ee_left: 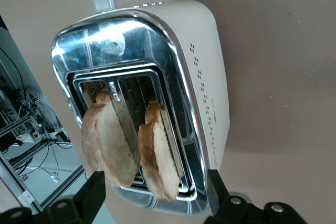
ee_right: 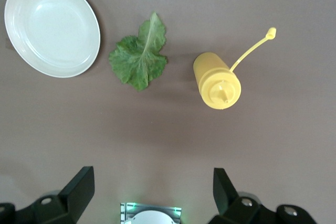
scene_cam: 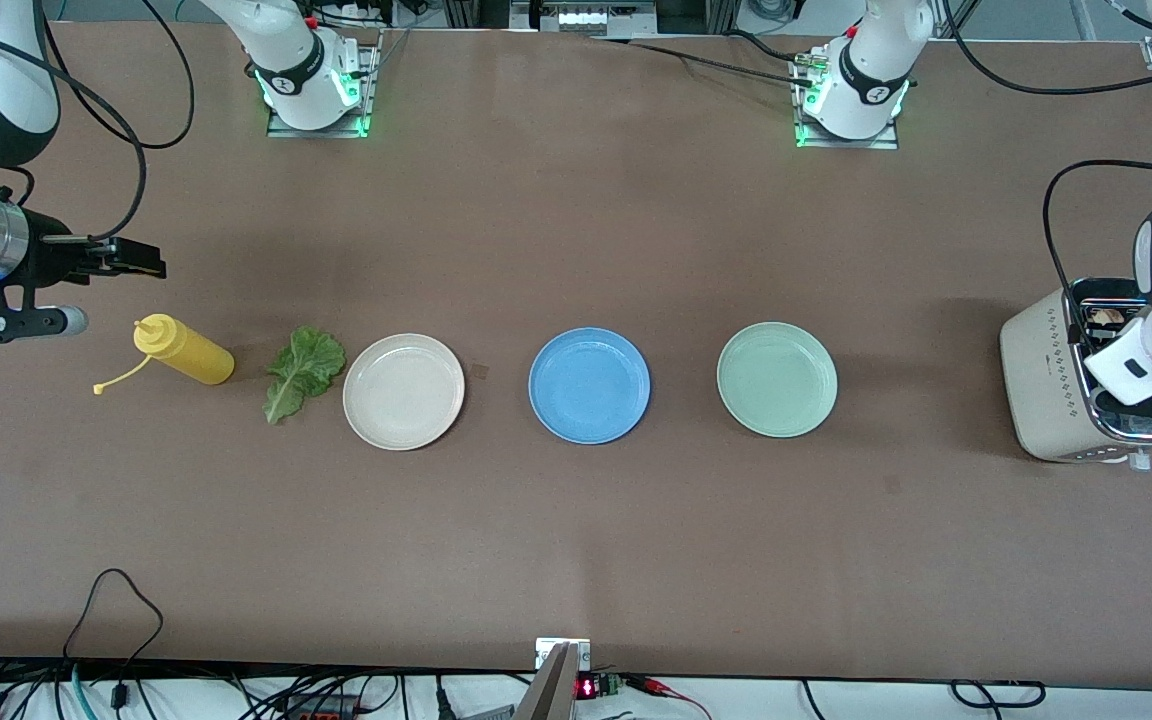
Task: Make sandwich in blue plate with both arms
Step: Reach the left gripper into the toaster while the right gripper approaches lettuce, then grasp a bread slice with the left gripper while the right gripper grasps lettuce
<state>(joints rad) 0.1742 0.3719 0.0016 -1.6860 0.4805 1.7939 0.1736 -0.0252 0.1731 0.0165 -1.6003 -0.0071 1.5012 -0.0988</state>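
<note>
The blue plate [scene_cam: 589,385] lies empty mid-table between a cream-white plate [scene_cam: 403,391] and a mint-green plate [scene_cam: 777,379]. No sandwich is assembled. Two toasted bread slices [ee_left: 107,145] [ee_left: 157,156] stand in the slots of a cream toaster [scene_cam: 1046,380] at the left arm's end of the table. My left gripper [ee_left: 155,182] is open over the toaster [ee_left: 205,77], its fingers straddling both slices without touching them; it also shows in the front view [scene_cam: 1151,412]. The lettuce leaf [scene_cam: 304,372] [ee_right: 139,59] lies on the table beside the cream plate. My right gripper [scene_cam: 141,258] [ee_right: 152,179] is open and empty above the table near the lettuce.
A yellow squeeze bottle [scene_cam: 186,350] [ee_right: 216,81] stands upright beside the lettuce, toward the right arm's end, its cap dangling on a strap. The cream plate also shows in the right wrist view [ee_right: 52,27]. Cables run along the table edge nearest the front camera.
</note>
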